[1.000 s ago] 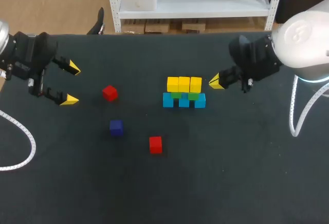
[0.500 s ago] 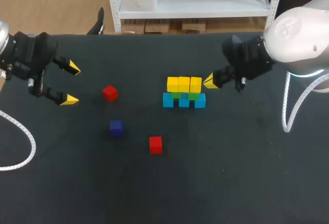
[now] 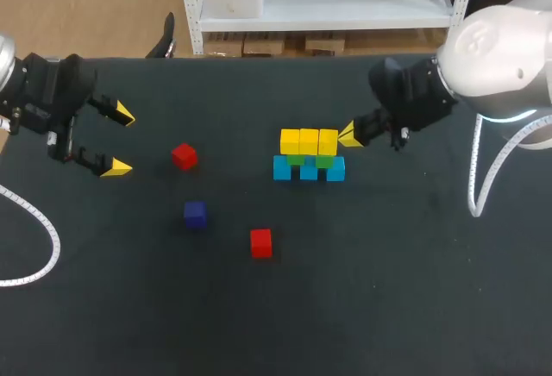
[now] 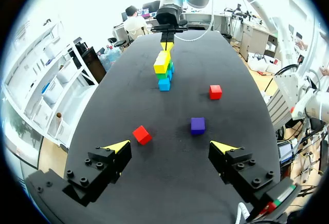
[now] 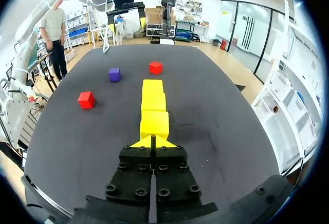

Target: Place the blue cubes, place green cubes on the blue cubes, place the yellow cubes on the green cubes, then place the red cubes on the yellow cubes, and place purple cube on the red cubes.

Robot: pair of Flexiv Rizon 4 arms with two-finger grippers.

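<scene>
Three layers are up: blue cubes (image 3: pixel 309 170), green cubes (image 3: pixel 297 159), yellow cubes (image 3: pixel 309 141) on top; left to do, I judge: a red cube (image 3: pixel 183 155), a second red cube (image 3: pixel 260 242) and the purple cube (image 3: pixel 195 214), all loose on the desk (image 3: pixel 388 290) (no tray or box in sight); the right end effector (image 3: pixel 350 135) — tips pinched together, empty — sits just beside the yellow row's end; the left end effector (image 3: pixel 120 141) gapes open, well apart.

I see the table (image 3: pixel 388 290) as a flat, matte black surface spanning my head view, its far edge running straight. Lighting is even across it, probably from overhead fixtures.
</scene>
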